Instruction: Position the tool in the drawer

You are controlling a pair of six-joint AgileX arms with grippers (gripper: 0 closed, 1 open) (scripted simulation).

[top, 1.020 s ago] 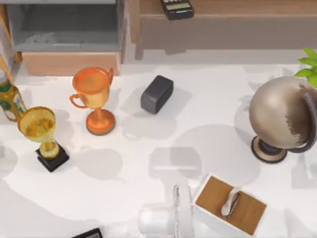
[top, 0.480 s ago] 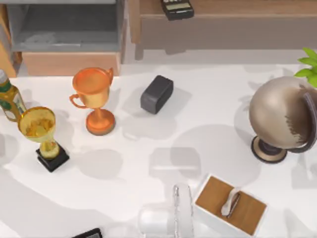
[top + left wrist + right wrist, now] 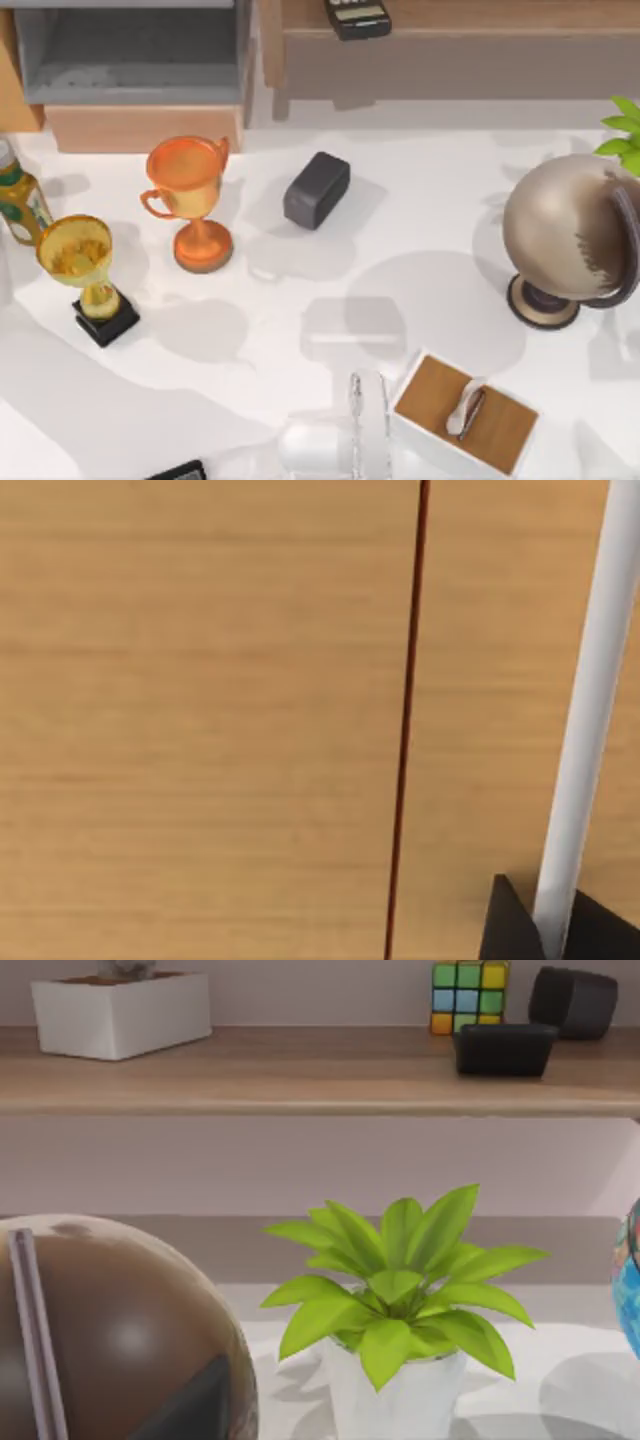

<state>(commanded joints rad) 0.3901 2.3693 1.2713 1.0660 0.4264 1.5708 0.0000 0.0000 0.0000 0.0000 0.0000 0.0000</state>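
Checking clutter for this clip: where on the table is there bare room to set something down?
Bare white table lies between the dark grey block and the globe. The left side is crowded: orange trophy, gold trophy, bottle. The drawer floor is bare.

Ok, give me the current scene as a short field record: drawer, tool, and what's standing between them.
drawer: grey-walled box with light tan wood front, open, top view's upper left, nothing visible inside
tool: slim black stapler, at bottom edge, left of centre, partly cut off
between: orange trophy, gold trophy on black base
nearby: dark grey rounded block, right of orange trophy
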